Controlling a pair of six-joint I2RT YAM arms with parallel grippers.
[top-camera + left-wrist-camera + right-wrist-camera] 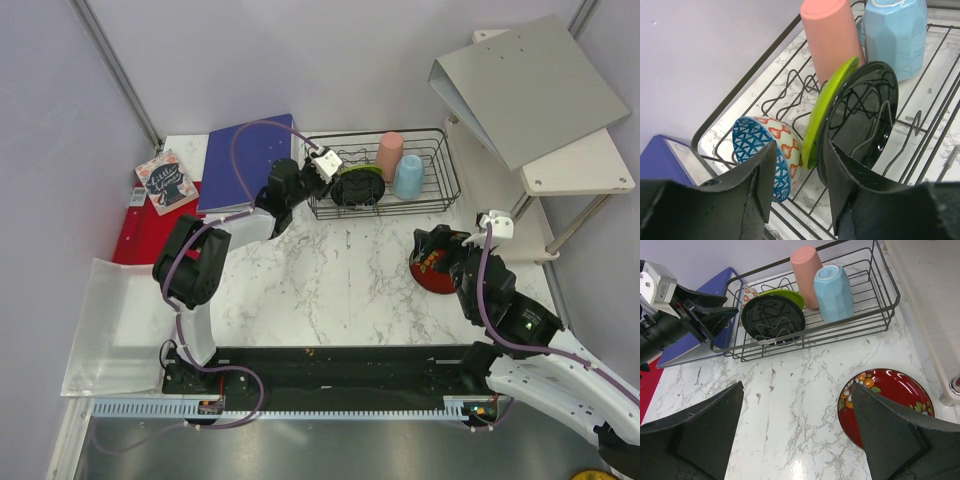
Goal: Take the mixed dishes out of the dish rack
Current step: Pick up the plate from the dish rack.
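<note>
Left claw [799, 145], perhaps against blue bowl [752, 140]

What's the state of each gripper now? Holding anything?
Left gripper: open, holding nothing, poised at the small blue patterned bowl in the dish rack.
Right gripper: open, holding nothing, above the table beside the red floral bowl.

Marble table [330, 285], white with grey veining. Wire rack [400, 206] stood at far side, right of centre. Blue binder [235, 160] lay flat just left of rack (touching or not, could not tell). Red floral bowl [890, 390] sat upright on bare marble near right edge, apart from rack. Red mat [135, 242] at far-left corner beside binder; small booklet [166, 182] lay over mat's far end.
</note>
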